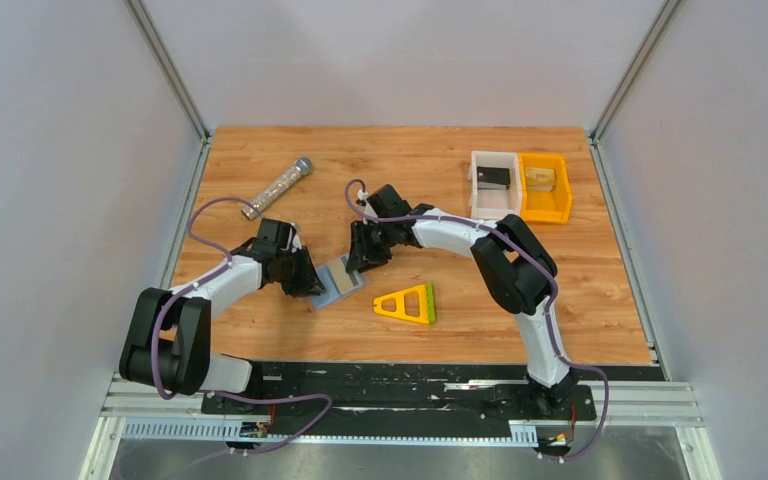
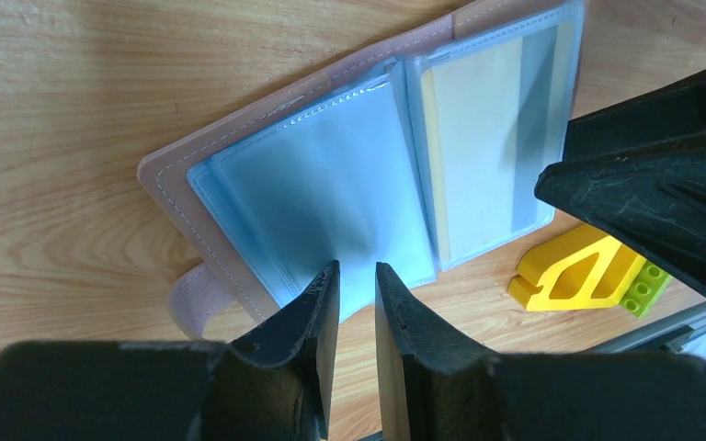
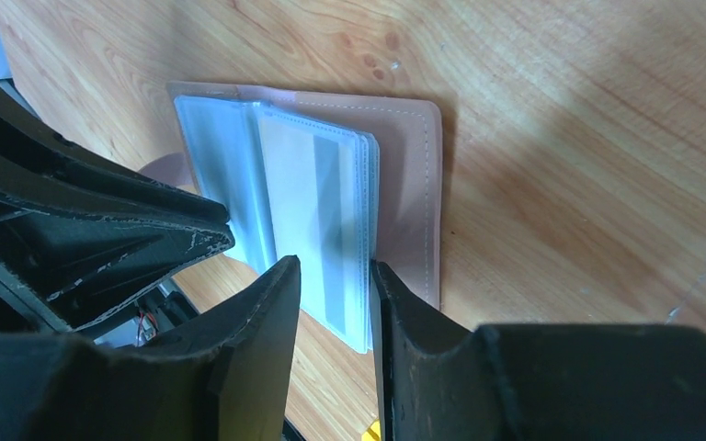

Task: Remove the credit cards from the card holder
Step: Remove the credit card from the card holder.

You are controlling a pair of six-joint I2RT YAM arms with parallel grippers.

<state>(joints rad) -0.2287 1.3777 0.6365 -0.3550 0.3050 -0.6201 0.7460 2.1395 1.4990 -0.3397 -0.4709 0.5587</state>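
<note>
L hand, R hand at open card holder on desk; jaws narrowly parted, can't tell if gripping; credit card sleeved.

Pink card holder, pale blue sleeves, tan credit card, yellow-green frame

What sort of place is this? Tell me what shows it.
Probably a robot test cell: plain white walls on a metal frame enclose a wooden tabletop, with two robot arms bolted at its near edge.
</note>
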